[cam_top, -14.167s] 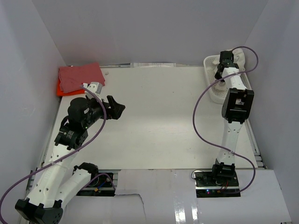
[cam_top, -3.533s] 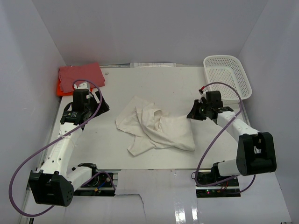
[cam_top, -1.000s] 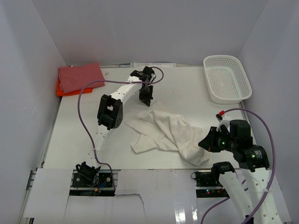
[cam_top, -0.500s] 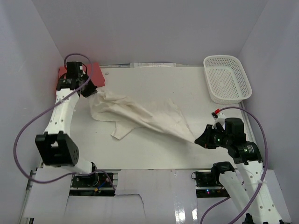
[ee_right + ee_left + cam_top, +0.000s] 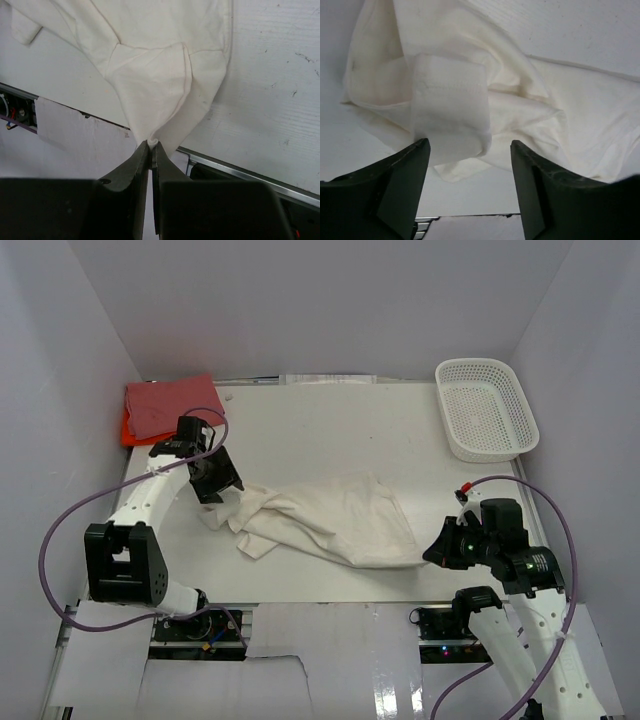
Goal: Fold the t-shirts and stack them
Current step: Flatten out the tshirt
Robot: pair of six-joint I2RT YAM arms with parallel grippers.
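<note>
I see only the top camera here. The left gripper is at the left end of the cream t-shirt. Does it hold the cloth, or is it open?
Observer: It holds nothing. In the left wrist view the left gripper stands open, and a sleeve of the cream t-shirt lies loose below the gap.
Operator: And the other one? From above I cannot make out its fingers.
Observer: The right wrist view shows the right gripper shut on a small pinch of the shirt's edge.
</note>
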